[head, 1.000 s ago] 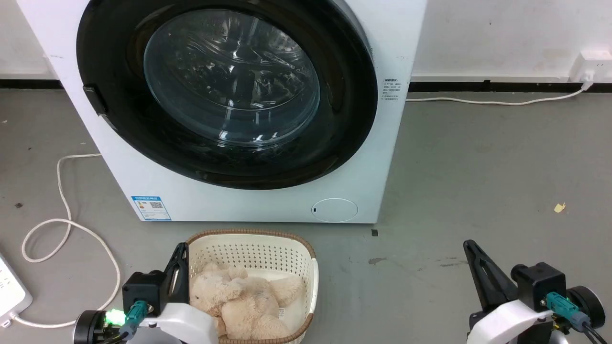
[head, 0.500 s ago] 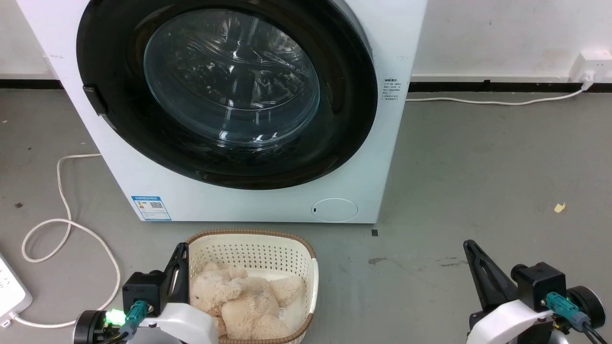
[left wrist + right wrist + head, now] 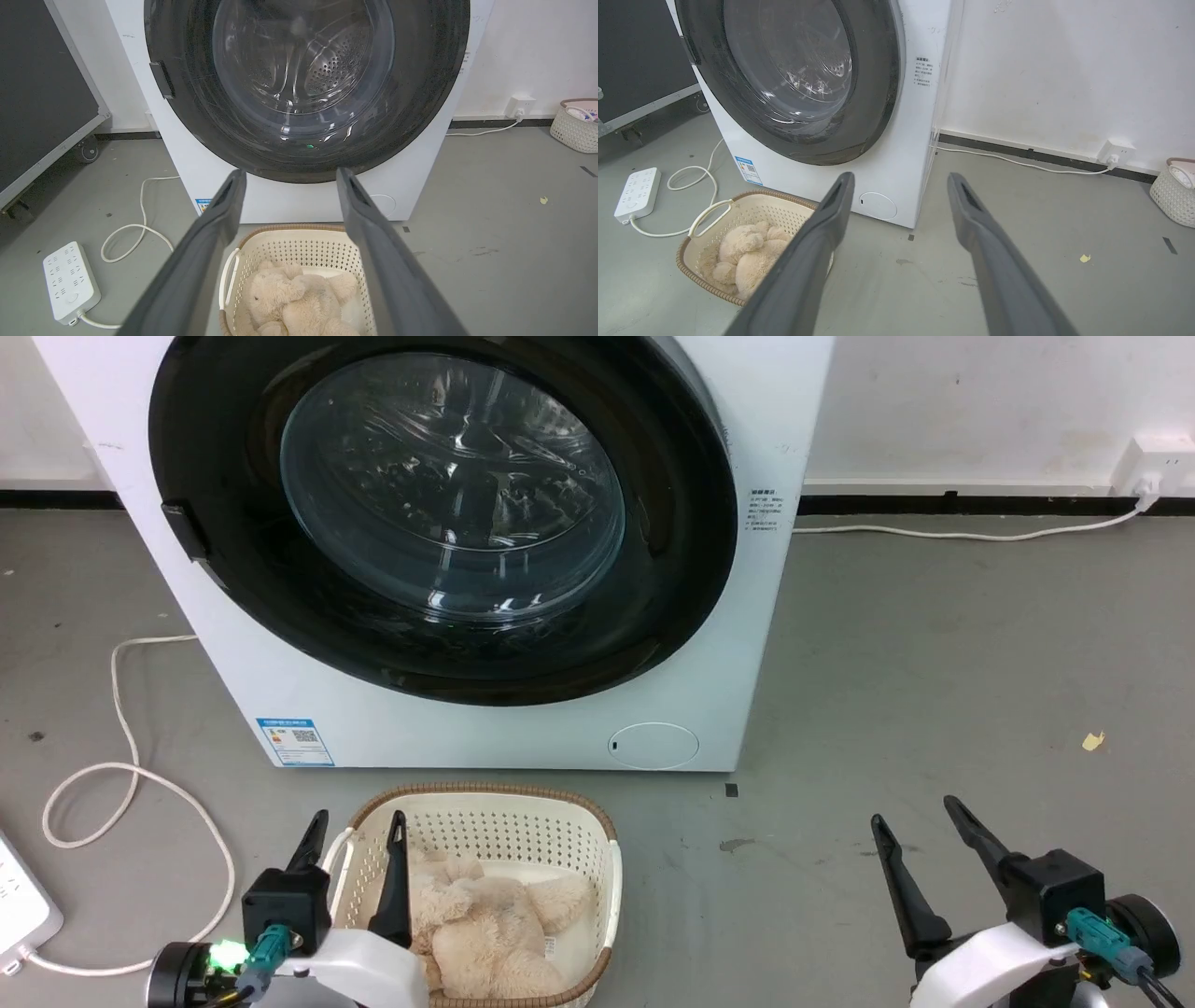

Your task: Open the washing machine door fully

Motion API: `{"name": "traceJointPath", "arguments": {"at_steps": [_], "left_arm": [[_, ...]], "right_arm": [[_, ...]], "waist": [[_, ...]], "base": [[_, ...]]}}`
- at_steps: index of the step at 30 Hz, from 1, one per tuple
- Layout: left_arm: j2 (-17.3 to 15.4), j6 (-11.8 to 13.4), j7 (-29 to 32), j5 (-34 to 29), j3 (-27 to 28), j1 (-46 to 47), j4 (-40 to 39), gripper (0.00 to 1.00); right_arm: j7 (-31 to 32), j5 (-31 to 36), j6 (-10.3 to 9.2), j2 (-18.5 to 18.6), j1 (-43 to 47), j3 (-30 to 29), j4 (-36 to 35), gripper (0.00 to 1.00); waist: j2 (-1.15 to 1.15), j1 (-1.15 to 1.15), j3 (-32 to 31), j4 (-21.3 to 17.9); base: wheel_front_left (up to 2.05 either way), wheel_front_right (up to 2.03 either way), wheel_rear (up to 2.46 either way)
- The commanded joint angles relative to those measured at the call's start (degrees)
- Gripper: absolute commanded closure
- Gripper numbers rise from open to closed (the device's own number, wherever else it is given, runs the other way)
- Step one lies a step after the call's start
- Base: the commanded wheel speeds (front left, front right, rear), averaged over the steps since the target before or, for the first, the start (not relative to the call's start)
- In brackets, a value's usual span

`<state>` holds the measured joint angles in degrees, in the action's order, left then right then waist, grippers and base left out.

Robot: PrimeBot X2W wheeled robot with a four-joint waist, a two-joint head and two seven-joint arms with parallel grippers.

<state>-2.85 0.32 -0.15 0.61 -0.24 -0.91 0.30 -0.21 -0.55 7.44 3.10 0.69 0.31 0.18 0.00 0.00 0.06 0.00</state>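
The left end effector (image 3: 360, 817) hangs low in front of the washing machine (image 3: 523, 733), towards its left half, released, its two dark fingers (image 3: 393, 887) spread and gripping nothing. The right end effector (image 3: 913, 810) hangs equally low in front of the machine but off past its right edge, also released and empty, above bare grey floor (image 3: 934, 663).

Between the left end effector and the machine stands a cream perforated basket (image 3: 611, 859) with a brown woven rim. It is just short of the machine's foot, and a beige plush toy (image 3: 485, 924) lies inside it. In the left wrist view that end effector's fingers (image 3: 215, 224) frame the basket and the lower arc of the door.

Left of the machine, a white cable (image 3: 121, 775) loops over the floor to a white power strip (image 3: 70, 280).

Low on the machine's white front are a blue label sticker (image 3: 295, 742) at the left and a small round flap (image 3: 653, 746) at the right. Above them the washing machine door (image 3: 672, 569) lies shut, flat against the front and nearly as wide as the cabinet. Its glossy black rim rings a clear bulging glass centre (image 3: 453, 485), and a dark tab (image 3: 184, 530) sits on its left edge. The perforated steel drum (image 3: 331, 60) shows through the glass.

Beyond the machine's right side, a cord runs along the wall's foot to a white socket (image 3: 1158, 462). A second pale basket (image 3: 574, 126) stands near it.
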Motion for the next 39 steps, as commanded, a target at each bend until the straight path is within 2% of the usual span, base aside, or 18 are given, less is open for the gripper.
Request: {"name": "traceJointPath", "arguments": {"at_steps": [1,15,28,30,31,39], "left_arm": [[-0.02,0.16,-0.67,-0.23,-0.22,-0.02,0.19,0.00],[-0.07,1.02,-2.58,-0.44,-2.08,1.30,0.30,0.00],[-0.11,2.26,-4.14,-0.34,-4.07,3.28,-0.30,0.00],[-0.13,2.44,-4.38,-0.31,-4.33,3.53,-0.33,0.00],[-0.14,2.52,-4.50,-0.30,-4.47,3.66,-0.33,0.00],[-0.23,3.19,-5.46,-0.19,-5.45,4.69,-0.38,0.00]], "right_arm": [[-0.60,-0.37,0.00,-0.01,0.14,0.04,-0.01,0.00],[-2.52,0.41,0.01,0.32,-1.05,-0.53,-1.38,0.00],[-3.49,-2.45,0.01,4.14,-4.99,0.26,-2.46,0.00],[-3.28,-3.31,0.01,4.95,-5.94,0.50,-2.72,0.63],[-3.15,-3.82,0.01,5.32,-6.43,0.57,-2.86,1.00],[-1.86,-8.61,0.02,7.75,-11.26,0.76,-3.55,1.00]], "waist": [[0.00,0.00,0.04,0.01],[0.00,0.00,2.84,0.99],[0.00,0.00,6.34,2.60],[0.00,0.00,6.79,2.79],[0.00,0.00,7.00,2.90],[0.00,0.00,8.69,3.82]], "base": [[0.00,0.00,0.00],[0.00,0.00,0.00],[0.00,0.00,0.00],[0.00,0.00,0.00],[0.00,0.00,0.00],[0.00,0.00,0.00]]}}
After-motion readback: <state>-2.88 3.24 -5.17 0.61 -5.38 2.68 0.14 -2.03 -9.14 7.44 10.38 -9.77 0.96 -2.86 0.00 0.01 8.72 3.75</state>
